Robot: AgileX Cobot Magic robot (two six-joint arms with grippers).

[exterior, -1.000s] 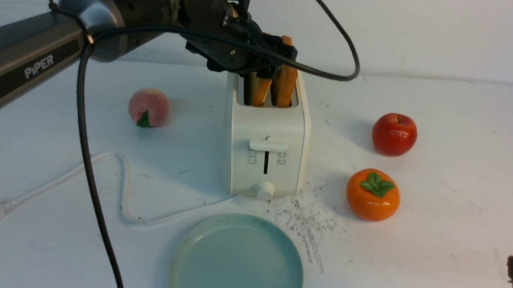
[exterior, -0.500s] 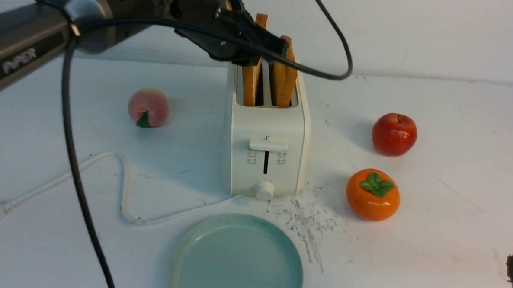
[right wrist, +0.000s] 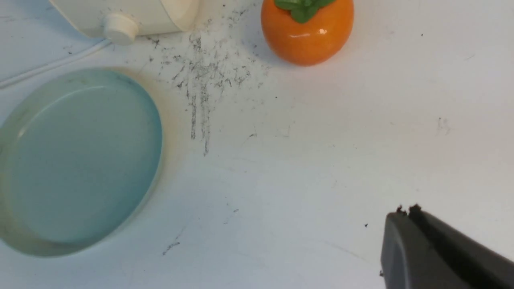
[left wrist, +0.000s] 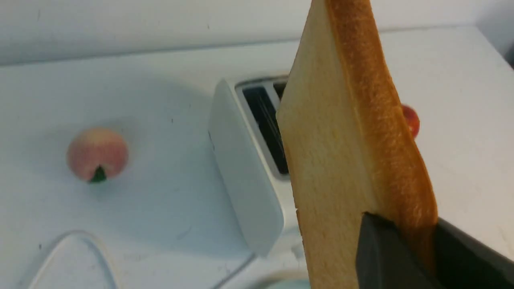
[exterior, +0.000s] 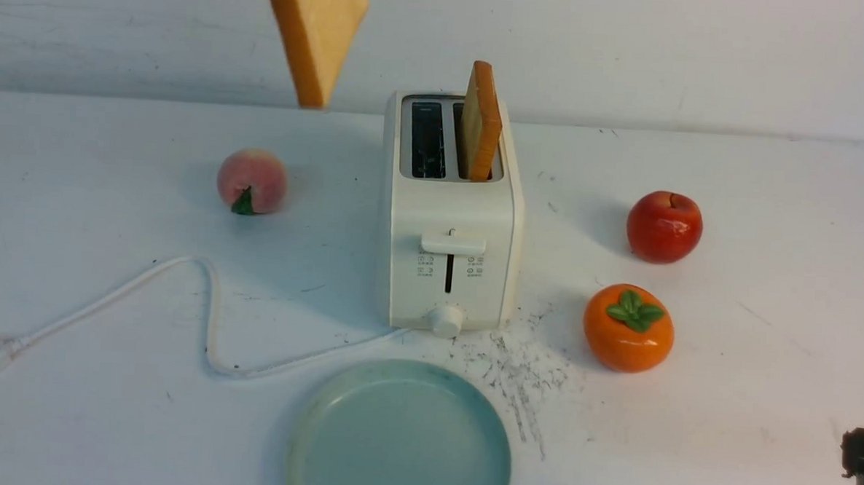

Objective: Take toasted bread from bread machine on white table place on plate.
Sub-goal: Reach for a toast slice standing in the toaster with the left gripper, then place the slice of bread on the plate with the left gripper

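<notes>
One slice of toasted bread hangs high in the air, up and to the left of the bread machine. My left gripper is shut on one end of this slice; in the front view the gripper is above the frame. The second slice stands upright in the right slot, and the left slot is empty. The pale blue-green plate lies empty on the white table in front of the bread machine. My right gripper is shut and empty, low at the table's front right.
A peach lies left of the bread machine. A red apple and an orange persimmon sit to its right. The white cord loops across the table to the left of the plate.
The left gripper closed on the left-slot slice and lifted it up and to the left, out of the bread machine. The left arm rose out of the front view. The right gripper hardly moved.
</notes>
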